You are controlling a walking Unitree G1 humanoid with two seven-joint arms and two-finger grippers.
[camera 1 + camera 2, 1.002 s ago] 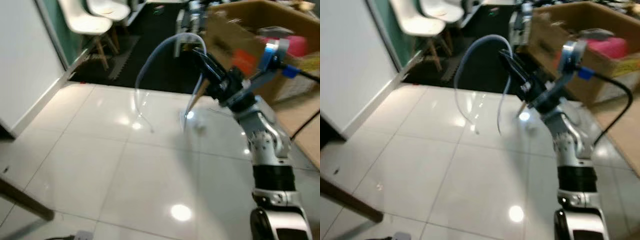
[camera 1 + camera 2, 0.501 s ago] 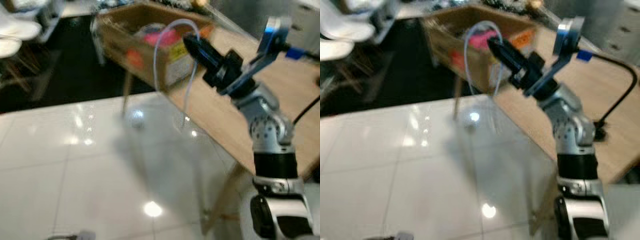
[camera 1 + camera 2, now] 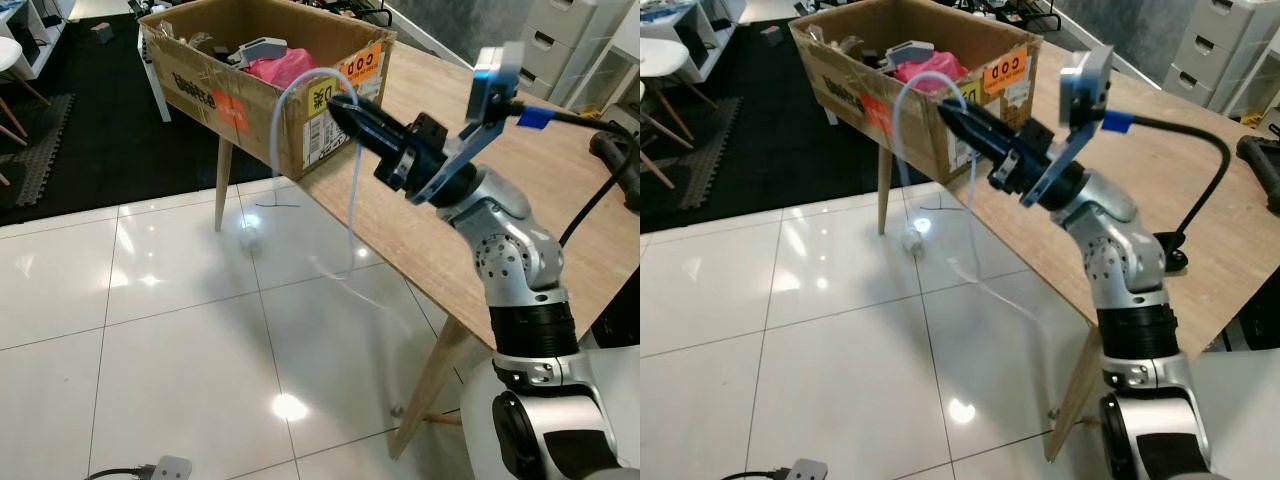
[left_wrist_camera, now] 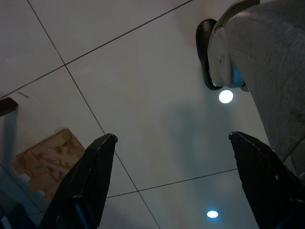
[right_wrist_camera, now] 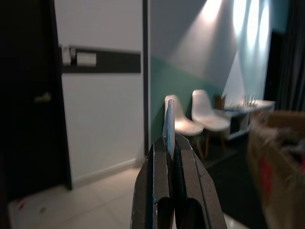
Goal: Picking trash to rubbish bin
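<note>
Right end effector (image 3: 338, 103) pinching clear plastic strip (image 3: 277, 140) beside cardboard box (image 3: 215, 85), orange "COD" label (image 3: 367, 62), left end effector (image 4: 174, 183) spread.

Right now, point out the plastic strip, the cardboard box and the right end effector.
plastic strip (image 3: 276, 125), left eye view, left side of its loop
cardboard box (image 3: 205, 92), left eye view, its front wall
right end effector (image 3: 336, 104), left eye view, between the fingertips
</note>
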